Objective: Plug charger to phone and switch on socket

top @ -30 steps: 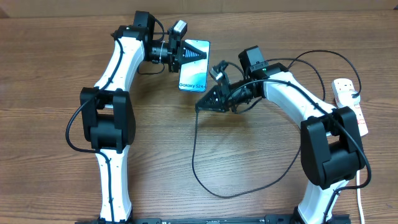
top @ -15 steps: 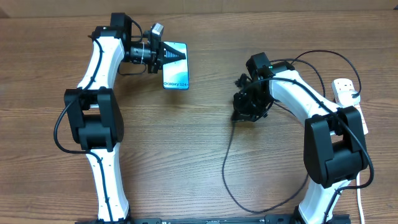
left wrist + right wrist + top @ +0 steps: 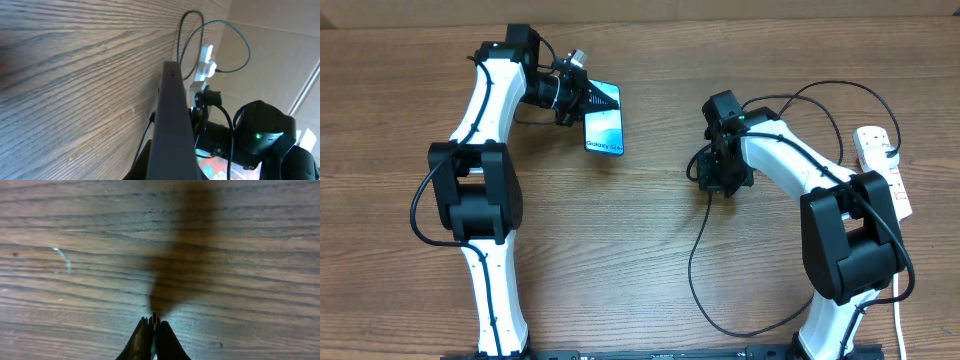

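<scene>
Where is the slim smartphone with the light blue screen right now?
In the overhead view, the slim smartphone with the light blue screen is upper left of centre, one end clamped in the left gripper, far from the white power strip at the right edge.

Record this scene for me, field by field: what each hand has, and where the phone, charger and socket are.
left hand: shut on the phone, at the end away from its text
right hand: shut on the charger near its tip, pointing down at the table
phone and charger tip: apart, not plugged
socket: far right, no hand on it
</scene>
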